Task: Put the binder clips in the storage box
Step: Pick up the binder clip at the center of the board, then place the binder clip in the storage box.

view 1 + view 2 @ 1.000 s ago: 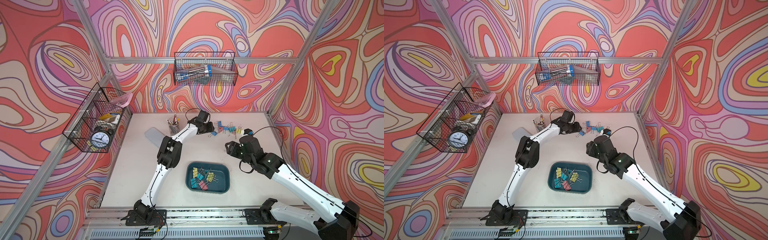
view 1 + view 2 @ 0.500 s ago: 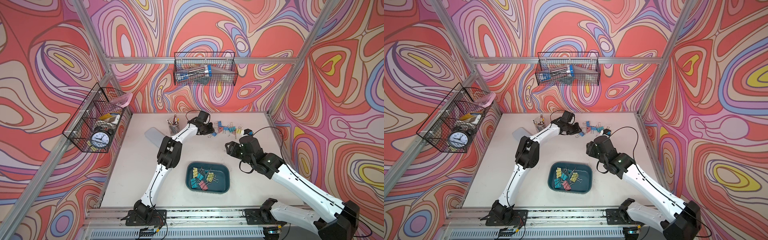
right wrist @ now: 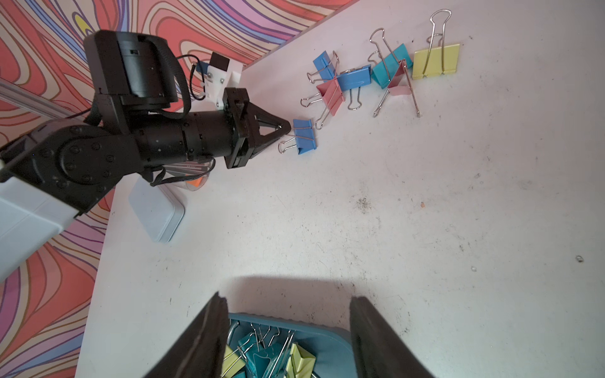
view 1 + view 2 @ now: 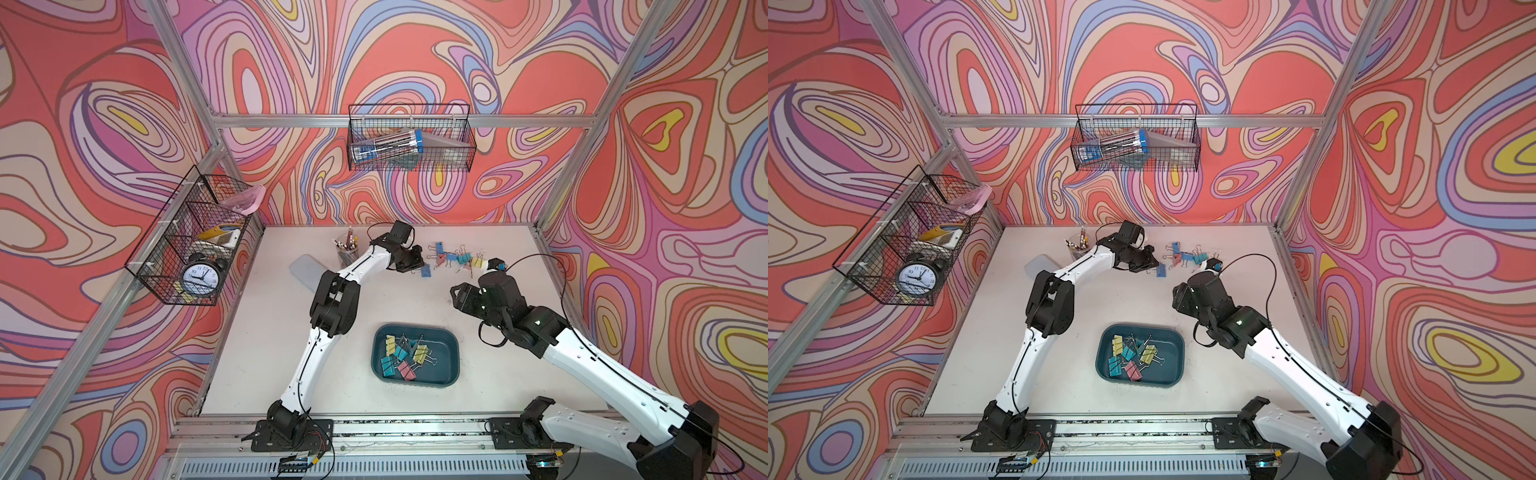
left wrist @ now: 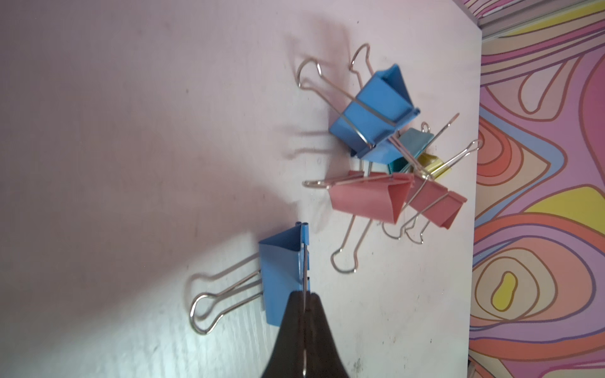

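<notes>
Seven binder clips (image 3: 355,80) lie at the far side of the white tabletop (image 4: 415,299): three blue, two pink, one teal, one yellow. The left pincer (image 5: 304,298) is closed tight on the upright wire handle of one blue clip (image 5: 281,278), the nearest and leftmost of the seven (just apart from the cluster). The dark teal storage box (image 4: 442,361) sits near the front centre and holds at least five tangled clips. The right pincer (image 3: 288,302) hangs over the box's far rim, its jaws apart and gripping nothing.
</notes>
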Robot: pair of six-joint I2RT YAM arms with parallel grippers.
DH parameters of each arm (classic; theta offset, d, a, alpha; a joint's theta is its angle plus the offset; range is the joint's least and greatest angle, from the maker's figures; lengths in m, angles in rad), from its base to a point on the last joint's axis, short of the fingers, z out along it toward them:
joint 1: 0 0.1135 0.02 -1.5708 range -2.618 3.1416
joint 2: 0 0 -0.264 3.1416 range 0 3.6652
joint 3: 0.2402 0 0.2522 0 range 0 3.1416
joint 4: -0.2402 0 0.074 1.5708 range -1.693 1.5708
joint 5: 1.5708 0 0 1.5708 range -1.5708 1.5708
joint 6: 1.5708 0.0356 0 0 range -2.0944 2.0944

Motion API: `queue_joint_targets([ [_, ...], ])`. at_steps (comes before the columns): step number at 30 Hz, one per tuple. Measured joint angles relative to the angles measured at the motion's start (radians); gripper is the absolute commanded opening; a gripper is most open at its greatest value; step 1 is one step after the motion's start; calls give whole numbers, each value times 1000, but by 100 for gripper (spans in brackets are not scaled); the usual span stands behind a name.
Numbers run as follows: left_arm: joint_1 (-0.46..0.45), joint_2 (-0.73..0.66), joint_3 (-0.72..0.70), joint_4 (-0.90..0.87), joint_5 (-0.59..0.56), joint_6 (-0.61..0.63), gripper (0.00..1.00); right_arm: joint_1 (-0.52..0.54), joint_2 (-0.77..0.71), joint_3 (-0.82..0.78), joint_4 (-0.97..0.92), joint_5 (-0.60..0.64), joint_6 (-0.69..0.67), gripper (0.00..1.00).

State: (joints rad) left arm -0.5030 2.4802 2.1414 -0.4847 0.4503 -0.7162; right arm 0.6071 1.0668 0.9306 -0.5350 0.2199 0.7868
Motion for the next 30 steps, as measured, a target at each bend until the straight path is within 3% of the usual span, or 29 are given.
queue_joint_targets([
  [7, -18, -307, -245, -92, -21, 78, 0, 0, -3, 0, -5, 0, 6, 72],
  [14, -153, -732, -427, -235, -151, 175, 0, -16, 19, 0, -17, 23, 8, 98],
  [22, -397, -1078, -671, -459, -370, 166, 0, -56, 60, -2, -13, 26, 8, 98],
  [30, -479, -1162, -863, -578, -430, 58, 0, -66, 105, -13, 22, 1, 12, 98],
])
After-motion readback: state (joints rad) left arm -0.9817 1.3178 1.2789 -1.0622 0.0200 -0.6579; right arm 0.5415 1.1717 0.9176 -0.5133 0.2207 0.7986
